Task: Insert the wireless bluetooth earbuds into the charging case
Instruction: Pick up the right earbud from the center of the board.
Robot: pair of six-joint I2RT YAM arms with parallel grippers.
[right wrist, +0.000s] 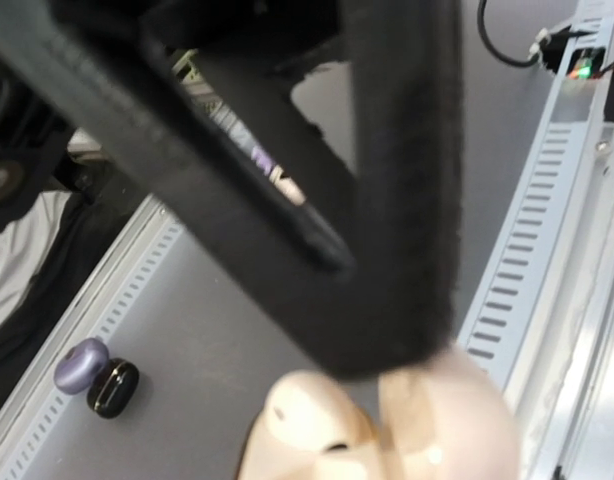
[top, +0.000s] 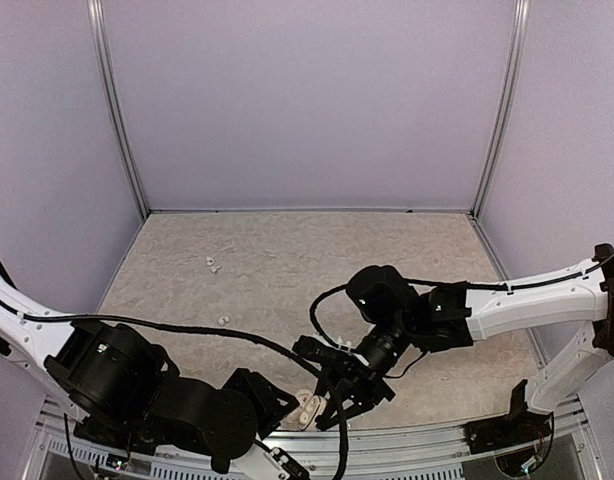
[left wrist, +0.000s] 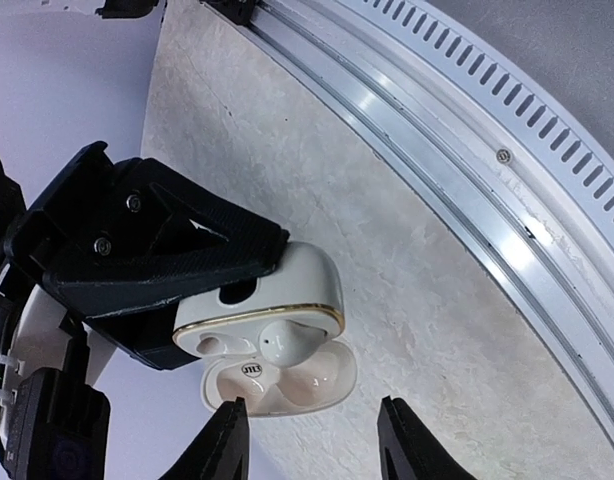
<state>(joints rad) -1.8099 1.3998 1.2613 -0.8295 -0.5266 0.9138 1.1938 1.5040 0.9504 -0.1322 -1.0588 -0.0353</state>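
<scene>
1. White plastic getting squeezed: pinching the charging case [left wrist: 312,290] tight with the right gripper [left wrist: 232,298], middle of the left wrist view.
2. Showing the case's two halves swung open, one hanging below the other.
3. Spreading the left gripper [left wrist: 312,445] fingers apart at the bottom edge, just under the case, grabbing nothing.
4. Lying on the table [top: 287,250], upper left of the top view: one earbud [top: 213,264] and the other earbud [top: 224,320], well apart from the case.

Lab cell: plain panels [top: 307,100], aluminium rails [top: 119,110].
</scene>
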